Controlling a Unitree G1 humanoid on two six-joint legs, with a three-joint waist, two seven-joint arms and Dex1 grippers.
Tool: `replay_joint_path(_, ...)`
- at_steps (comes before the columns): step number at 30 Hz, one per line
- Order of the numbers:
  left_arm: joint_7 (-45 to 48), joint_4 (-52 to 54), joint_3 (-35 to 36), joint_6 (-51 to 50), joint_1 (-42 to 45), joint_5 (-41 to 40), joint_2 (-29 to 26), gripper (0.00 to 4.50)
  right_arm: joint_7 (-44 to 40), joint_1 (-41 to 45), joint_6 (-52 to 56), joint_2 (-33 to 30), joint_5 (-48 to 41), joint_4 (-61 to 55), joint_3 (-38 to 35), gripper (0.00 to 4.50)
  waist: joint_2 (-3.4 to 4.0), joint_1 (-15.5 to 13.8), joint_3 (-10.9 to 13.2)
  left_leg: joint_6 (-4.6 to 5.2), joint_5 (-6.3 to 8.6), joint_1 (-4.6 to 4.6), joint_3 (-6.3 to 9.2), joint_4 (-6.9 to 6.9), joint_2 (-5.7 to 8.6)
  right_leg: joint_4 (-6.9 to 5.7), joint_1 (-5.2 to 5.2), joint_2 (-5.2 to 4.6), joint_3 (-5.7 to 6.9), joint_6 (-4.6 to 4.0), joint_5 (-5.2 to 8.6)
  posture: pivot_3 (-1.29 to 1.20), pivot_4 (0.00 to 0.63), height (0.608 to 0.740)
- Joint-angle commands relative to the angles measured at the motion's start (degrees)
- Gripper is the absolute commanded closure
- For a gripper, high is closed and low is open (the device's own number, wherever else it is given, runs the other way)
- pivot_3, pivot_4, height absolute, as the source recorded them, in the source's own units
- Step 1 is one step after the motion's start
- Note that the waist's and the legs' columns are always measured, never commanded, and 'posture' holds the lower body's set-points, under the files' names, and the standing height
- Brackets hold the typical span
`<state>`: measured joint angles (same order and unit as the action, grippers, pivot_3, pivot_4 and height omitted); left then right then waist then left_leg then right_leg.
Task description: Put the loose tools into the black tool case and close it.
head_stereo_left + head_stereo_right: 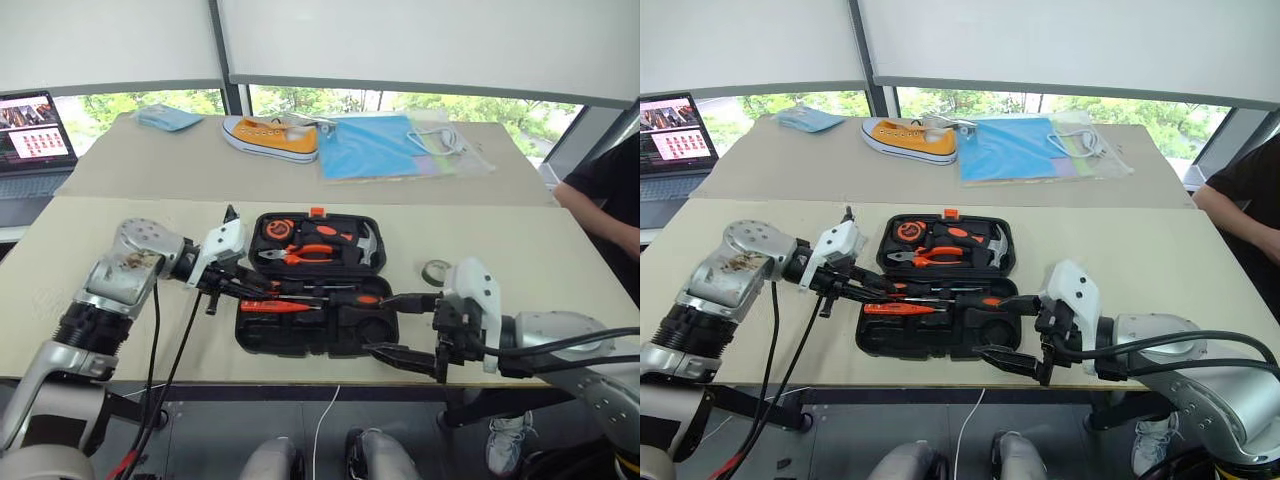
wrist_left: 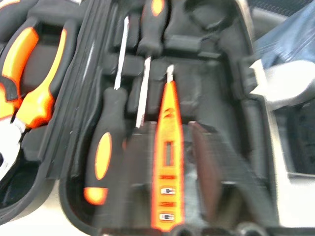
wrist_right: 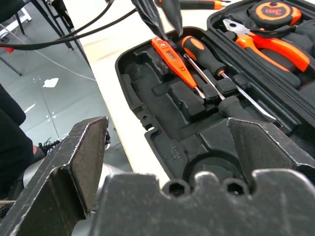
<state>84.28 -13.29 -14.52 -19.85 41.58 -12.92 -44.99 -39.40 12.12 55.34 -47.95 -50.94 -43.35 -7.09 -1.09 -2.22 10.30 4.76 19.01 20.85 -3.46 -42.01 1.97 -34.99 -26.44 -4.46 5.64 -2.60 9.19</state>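
The black tool case (image 1: 315, 283) lies open near the bench's front edge. The left end effector (image 1: 238, 285), fingers apart, hovers over the orange tester (image 1: 275, 307); the right end effector (image 1: 405, 328) waits spread apart by the case's right end. The tape roll (image 1: 436, 271) still lies loose.

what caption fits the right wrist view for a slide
Open right gripper hovering at the near edge of the open case, tester and screwdrivers already seated.
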Motion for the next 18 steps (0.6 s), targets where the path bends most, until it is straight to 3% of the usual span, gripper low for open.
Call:
replay_joint_path(1, -1.14, 0.56, -0.74, 2.46, -0.57, 2.42, 0.54, 4.49, -0.38, 0.67, -0.75, -0.58, -1.57, -0.73, -0.84, 0.0, 0.0, 0.03, 0.0, 0.0, 0.0, 0.0, 0.0, 0.0, 0.0, 0.0, 0.0, 0.0, 0.0, 0.0, 0.0, 0.0, 0.15, 0.718)
replay_joint_path(18, -2.41, -1.37, -1.88, 5.89, -0.13, 6.09, 3.83, 4.49, 1.65, -0.34, -0.66, -0.46, -2.92, -0.61, -1.33, 0.0, 0.0, -0.02, 0.0, 0.0, 0.0, -0.02, 0.0, 0.0, 0.0, 0.0, 0.02, -0.02, -0.01, 0.04, 0.02, 0.0, 0.15, 0.718)
